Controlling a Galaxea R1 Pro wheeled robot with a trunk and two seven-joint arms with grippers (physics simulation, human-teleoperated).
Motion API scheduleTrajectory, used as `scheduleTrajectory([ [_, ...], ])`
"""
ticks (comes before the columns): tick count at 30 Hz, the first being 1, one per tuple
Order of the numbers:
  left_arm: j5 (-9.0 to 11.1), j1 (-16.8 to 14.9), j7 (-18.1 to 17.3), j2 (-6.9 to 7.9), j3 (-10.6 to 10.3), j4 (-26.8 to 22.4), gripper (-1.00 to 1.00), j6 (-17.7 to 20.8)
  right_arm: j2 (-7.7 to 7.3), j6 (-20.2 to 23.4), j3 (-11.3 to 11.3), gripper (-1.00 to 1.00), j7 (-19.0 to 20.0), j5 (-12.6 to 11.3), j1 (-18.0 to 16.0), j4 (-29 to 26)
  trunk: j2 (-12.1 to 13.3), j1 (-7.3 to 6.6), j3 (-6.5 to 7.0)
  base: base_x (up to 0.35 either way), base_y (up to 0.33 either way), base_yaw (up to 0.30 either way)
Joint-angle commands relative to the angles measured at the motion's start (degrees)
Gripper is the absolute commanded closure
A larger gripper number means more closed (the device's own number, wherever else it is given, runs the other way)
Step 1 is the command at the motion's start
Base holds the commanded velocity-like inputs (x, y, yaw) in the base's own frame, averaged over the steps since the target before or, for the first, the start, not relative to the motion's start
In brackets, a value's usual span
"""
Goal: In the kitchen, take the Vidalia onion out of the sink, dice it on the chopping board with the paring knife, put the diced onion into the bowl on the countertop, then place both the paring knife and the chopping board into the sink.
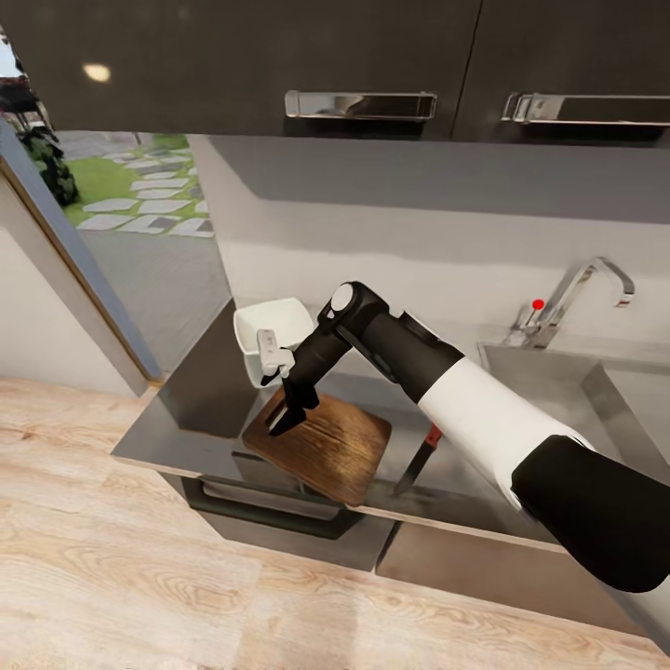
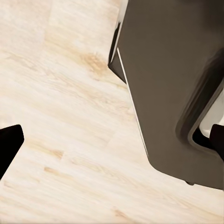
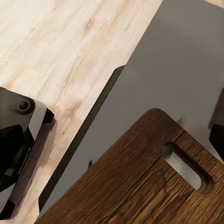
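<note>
Your right gripper (image 1: 287, 416) hangs at the far-left end of the dark brown wooden chopping board (image 1: 326, 445), jaws parted and holding nothing. The red-handled paring knife (image 1: 419, 459) lies just beside the board, toward the grey sink (image 1: 558, 372); the white rounded-square bowl (image 1: 265, 335) stands behind. Judged step: clearing the board. Next, grip its slotted end.

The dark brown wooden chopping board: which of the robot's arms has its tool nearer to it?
Right. The right tool hangs over the dark brown wooden chopping board; the left tool is out over the pale wooden floor.
</note>
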Motion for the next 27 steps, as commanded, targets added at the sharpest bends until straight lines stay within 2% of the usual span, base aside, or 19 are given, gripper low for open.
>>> scheduleTrajectory([
  [1,-0.18,-0.08,0.01,0.01,0.44,0.20,-1.00,-0.37,0.01,0.60,-0.01,-1.00,0.25,0.22,-0.04,-0.04,-0.11,0.03,-0.19,0.000,0.000,0.071],
  [13,-0.18,-0.08,0.01,0.01,0.44,0.23,-1.00,-0.37,0.01,0.60,0.04,-1.00,-0.31,0.22,0.02,-0.04,-0.11,0.03,-1.31,0.000,0.000,0.071],
  [20,-0.18,-0.08,0.01,0.09,0.44,0.29,-1.00,-0.37,0.01,0.60,2.14,-1.00,-0.60,0.22,0.02,-0.04,-0.11,0.03,-1.97,0.000,0.000,0.071],
  [27,-0.17,-0.08,0.01,0.09,0.43,0.29,-1.00,-0.37,0.01,0.62,2.51,-1.00,-1.37,0.22,0.02,-0.04,-0.11,0.03,-2.63,0.000,0.000,0.072],
])
